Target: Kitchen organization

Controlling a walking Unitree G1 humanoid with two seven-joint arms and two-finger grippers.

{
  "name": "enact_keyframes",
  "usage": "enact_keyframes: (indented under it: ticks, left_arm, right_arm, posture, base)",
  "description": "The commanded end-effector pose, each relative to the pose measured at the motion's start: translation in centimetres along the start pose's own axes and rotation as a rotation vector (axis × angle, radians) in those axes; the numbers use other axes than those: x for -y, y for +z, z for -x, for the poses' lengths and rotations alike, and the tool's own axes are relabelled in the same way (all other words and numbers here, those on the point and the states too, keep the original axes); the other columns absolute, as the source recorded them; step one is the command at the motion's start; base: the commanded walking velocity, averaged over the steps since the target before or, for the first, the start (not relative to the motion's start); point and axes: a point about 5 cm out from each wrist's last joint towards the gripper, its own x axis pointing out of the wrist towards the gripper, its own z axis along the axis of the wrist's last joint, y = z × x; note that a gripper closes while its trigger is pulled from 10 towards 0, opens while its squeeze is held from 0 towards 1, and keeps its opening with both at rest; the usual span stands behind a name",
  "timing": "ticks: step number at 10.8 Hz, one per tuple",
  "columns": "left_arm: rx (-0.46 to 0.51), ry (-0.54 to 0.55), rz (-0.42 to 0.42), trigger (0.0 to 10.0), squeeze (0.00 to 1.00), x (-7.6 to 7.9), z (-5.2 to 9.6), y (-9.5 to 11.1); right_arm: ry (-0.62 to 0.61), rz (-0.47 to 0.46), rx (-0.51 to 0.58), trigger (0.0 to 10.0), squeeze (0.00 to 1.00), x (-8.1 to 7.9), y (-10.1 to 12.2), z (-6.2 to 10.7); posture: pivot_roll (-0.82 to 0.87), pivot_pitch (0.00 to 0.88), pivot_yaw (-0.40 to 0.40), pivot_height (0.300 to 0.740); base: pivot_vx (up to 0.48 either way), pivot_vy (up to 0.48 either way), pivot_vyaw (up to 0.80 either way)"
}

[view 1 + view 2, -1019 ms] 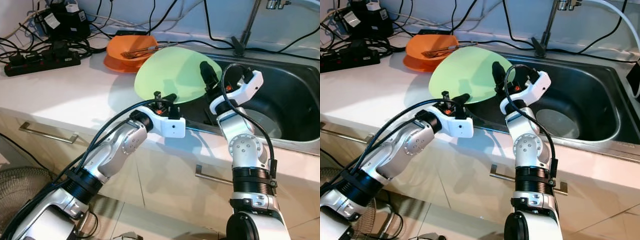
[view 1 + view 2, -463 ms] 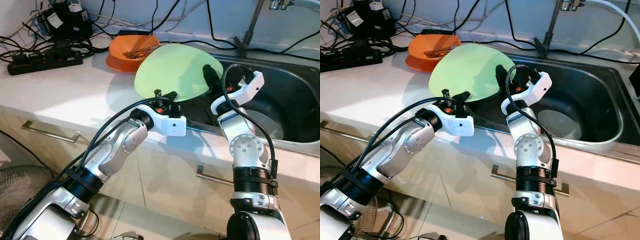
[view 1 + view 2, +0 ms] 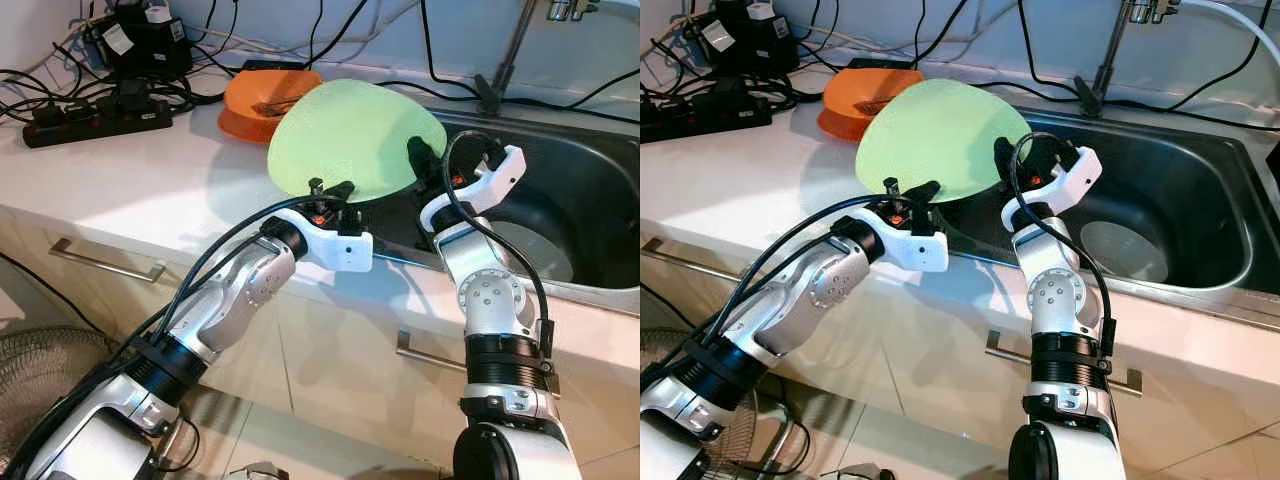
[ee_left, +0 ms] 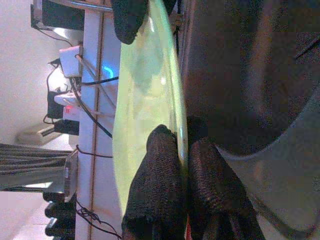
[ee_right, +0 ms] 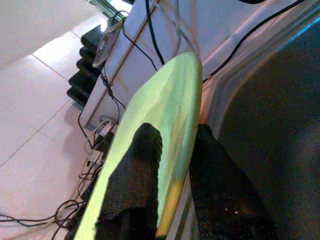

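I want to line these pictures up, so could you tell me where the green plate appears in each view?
Left eye: green plate, upper middle, above the sink edge.
Right eye: upper middle.
Left wrist: on edge, between the left gripper fingers.
Right wrist: on edge, between the right gripper fingers.
Shared landmark: the sink.

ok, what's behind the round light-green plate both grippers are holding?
Behind the round light-green plate held tilted by the left gripper and right gripper: an orange bowl with brownish utensils inside. The plate covers the bowl's right side and the steel sink edge there.
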Motion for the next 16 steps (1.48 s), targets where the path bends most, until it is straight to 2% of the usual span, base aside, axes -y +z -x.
enact_keyframes:
  ticks: [1,2,3,6,8,11,12,13,14,15,16]
  left_arm:
    - [0.026,0.020,-0.017,10.0,0.00,-1.0,-0.4,0.4]
    - [0.026,0.020,-0.013,10.0,0.00,-0.9,-0.4,0.4]
    - [0.023,0.024,0.003,10.0,1.00,-1.0,-0.4,0.4]
    - [0.021,0.022,0.013,10.0,1.00,-0.9,-0.3,0.3]
    - [0.023,0.016,0.029,10.0,1.00,-0.9,-0.3,0.3]
    - [0.028,0.016,0.027,10.0,1.00,-0.9,-0.4,0.5]
    - [0.027,0.018,0.024,10.0,0.53,-0.9,-0.4,0.5]
    - [0.023,0.014,0.030,10.0,0.00,-0.8,-0.4,0.5]
    - [0.018,0.016,0.047,10.0,0.00,-0.7,-0.3,0.4]
    - [0.015,0.028,0.078,10.0,0.00,-0.8,-0.3,0.4]
    - [0.008,0.046,0.162,10.0,0.00,-0.8,-0.2,0.3]
  right_arm:
    - [0.065,-0.002,-0.017,0.0,0.00,-1.4,-0.1,-0.5]
    - [0.062,-0.001,-0.019,0.0,0.00,-1.3,-0.2,-0.5]
    - [0.059,-0.003,-0.019,0.0,0.00,-1.2,-0.3,-0.5]
    - [0.045,-0.006,0.005,0.0,0.00,-1.3,0.1,-0.7]
    - [-0.053,-0.047,0.091,0.0,0.00,-0.3,1.3,-1.2]
    - [-0.122,-0.094,0.195,0.0,0.00,0.6,3.3,-1.7]
    - [-0.137,-0.097,0.227,0.0,0.00,1.0,4.2,-1.7]
    - [-0.180,-0.070,0.280,0.0,0.00,2.0,5.6,-1.6]
    - [-0.222,-0.018,0.326,0.0,0.00,3.1,7.0,-1.4]
    - [-0.263,0.081,0.338,4.9,0.00,3.8,7.8,-1.2]
    - [-0.278,0.222,0.333,10.0,0.00,4.1,8.2,-1.3]
  posture:
    - [0.10,0.000,0.032,0.740]
    - [0.10,0.000,0.033,0.740]
    - [0.10,0.000,0.034,0.740]
    - [0.10,0.000,0.033,0.740]
    - [0.10,0.000,0.035,0.740]
    - [0.11,0.000,0.035,0.740]
    - [0.11,0.000,0.035,0.740]
    - [0.11,0.000,0.034,0.740]
    - [0.11,0.000,0.034,0.740]
    - [0.11,0.000,0.034,0.740]
    - [0.11,0.000,0.031,0.740]
  base:
    - [0.000,0.000,0.00]
    - [0.000,0.000,0.00]
    - [0.000,0.000,0.00]
    - [0.000,0.000,0.00]
    - [0.000,0.000,0.00]
    - [0.000,0.000,0.00]
    - [0.000,0.000,0.00]
    - [0.000,0.000,0.00]
    - [0.000,0.000,0.00]
    - [0.000,0.000,0.00]
    - [0.000,0.000,0.00]
